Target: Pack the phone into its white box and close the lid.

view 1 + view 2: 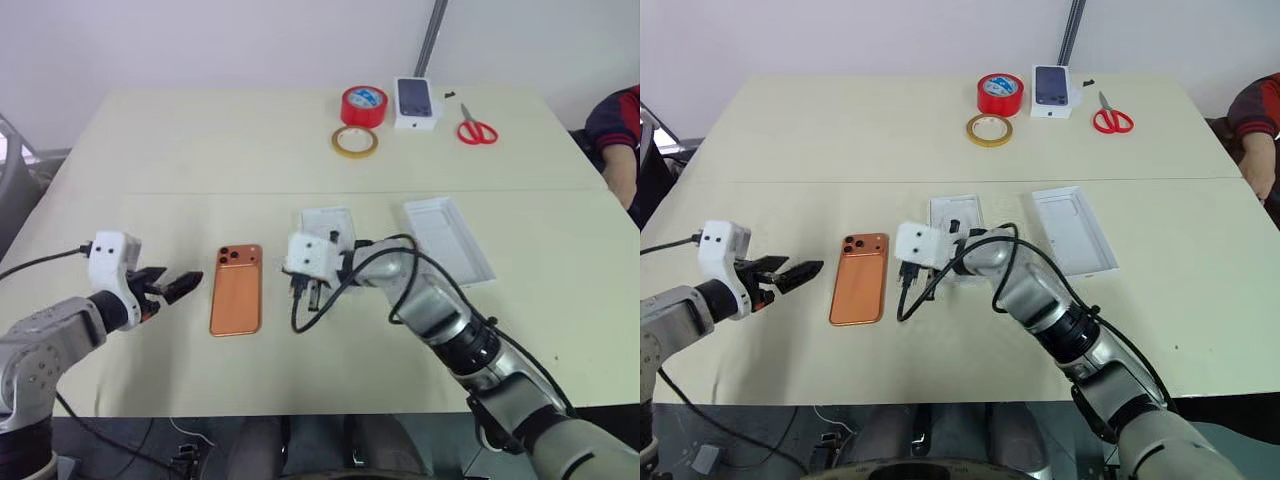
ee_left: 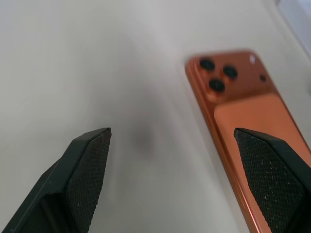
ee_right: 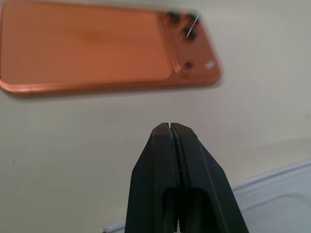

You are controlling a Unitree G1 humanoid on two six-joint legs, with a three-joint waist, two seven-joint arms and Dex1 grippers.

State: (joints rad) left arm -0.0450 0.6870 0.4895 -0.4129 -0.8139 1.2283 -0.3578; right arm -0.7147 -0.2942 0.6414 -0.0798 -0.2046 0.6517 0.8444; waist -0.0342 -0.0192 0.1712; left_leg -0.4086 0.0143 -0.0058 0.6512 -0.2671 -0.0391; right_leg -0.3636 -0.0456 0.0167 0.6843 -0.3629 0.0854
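Phone [image 1: 236, 289]: flat on the desk [image 1: 200, 150], back up, camera end away from the robot; bare desk along both long edges.
Left end effector [image 1: 182, 285]: jaws wide apart, holding nothing, just left of the phone, apart from its edge.
Right end effector [image 3: 168, 127]: fingers pressed together, empty (tip above bare desk between phone and box).
Box [image 1: 328, 222]: right of the phone, partly behind the right wrist.
Lid [image 1: 448, 240]: inner face up, further right, apart from the box.
Far edge: tape rolls [image 1: 363, 106], scissors [image 1: 476, 130], well apart.
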